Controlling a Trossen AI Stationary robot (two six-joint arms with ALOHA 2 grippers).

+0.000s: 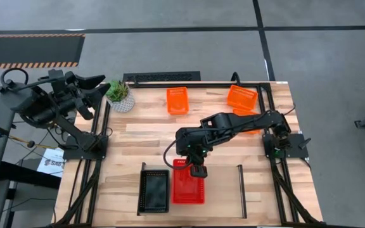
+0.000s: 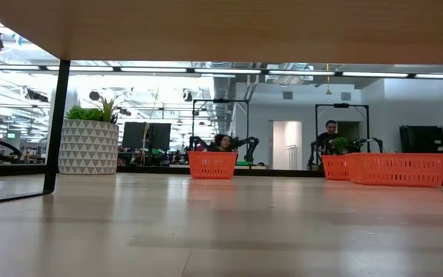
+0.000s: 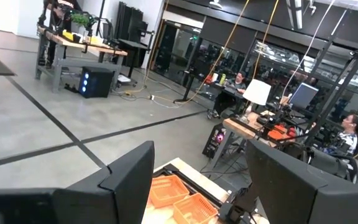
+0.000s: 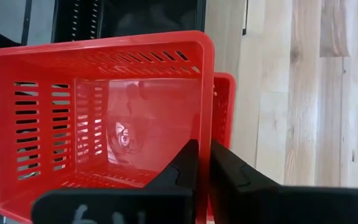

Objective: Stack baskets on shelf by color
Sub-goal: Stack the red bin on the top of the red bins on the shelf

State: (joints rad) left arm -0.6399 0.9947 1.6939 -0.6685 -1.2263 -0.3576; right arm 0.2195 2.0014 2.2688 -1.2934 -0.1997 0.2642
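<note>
the table [image 1: 138,136] is carrying everything, and on its near part the shelf [image 1: 224,190] is lying between two thin black rails. on the shelf a black basket [image 1: 154,191] is sitting at the left rail and a red basket [image 1: 187,187] is sitting just beside it, so each colour is getting its own place. in the right wrist view a second red rim is showing under the first one (it seems one red basket is nesting in another), which would fit stacking by colour. three orange baskets [image 1: 177,100] [image 1: 242,97] are waiting at the far side of the table, well apart from the shelf, near a potted plant [image 1: 119,95].

the right gripper [image 1: 198,170] is reaching over the far wall of the red basket. its fingers [image 4: 225,171] are pinching this thin wall, one finger on each side, with only a narrow gap; i judge it is about to release. the left gripper [image 3: 197,180] is waiting off the table's left edge, fingers spread wide and holding nothing.
</note>
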